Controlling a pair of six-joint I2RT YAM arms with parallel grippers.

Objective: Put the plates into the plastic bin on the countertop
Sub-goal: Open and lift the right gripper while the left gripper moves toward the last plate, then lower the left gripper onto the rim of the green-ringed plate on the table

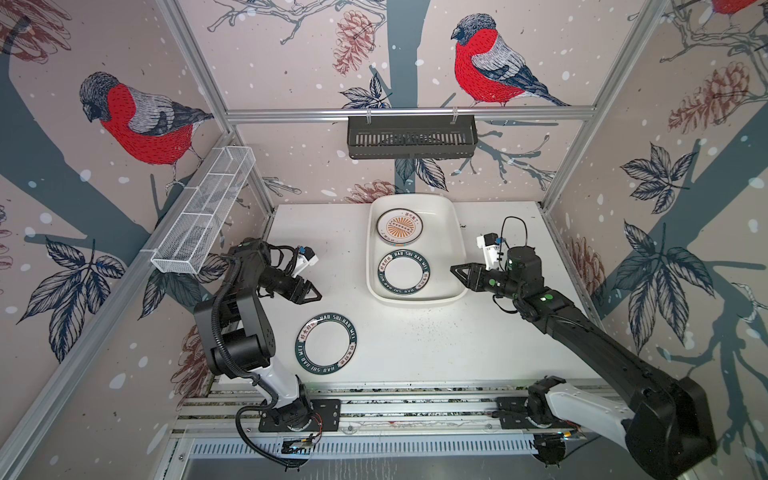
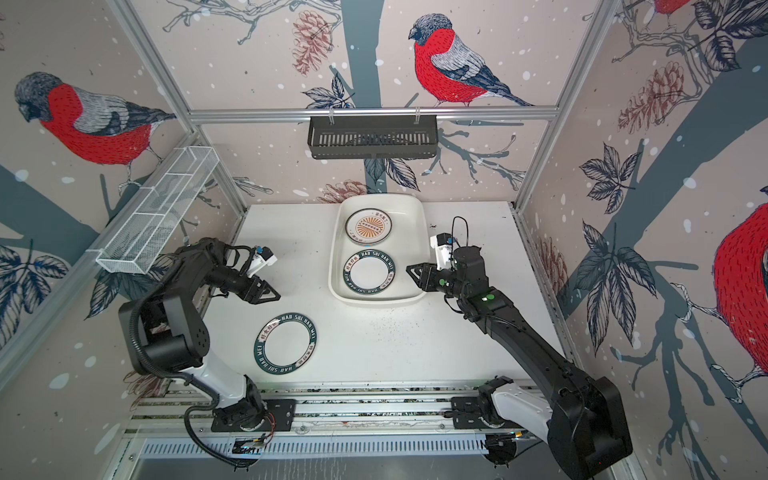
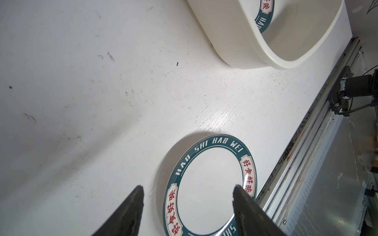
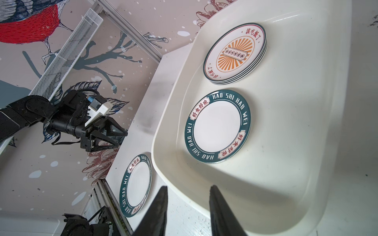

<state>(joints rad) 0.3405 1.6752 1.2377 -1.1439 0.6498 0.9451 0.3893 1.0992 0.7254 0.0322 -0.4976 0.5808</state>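
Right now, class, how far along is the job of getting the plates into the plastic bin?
Done: a stack of sunburst plates and one lettered-rim plate lie inside the plastic bin.
In hand: nothing; the left hand and right hand are both open and empty.
Left: a second lettered-rim plate lies on the countertop, near the left hand, outside the bin.

Top views look down; wrist views closely share countertop point(image 3: 122, 102)
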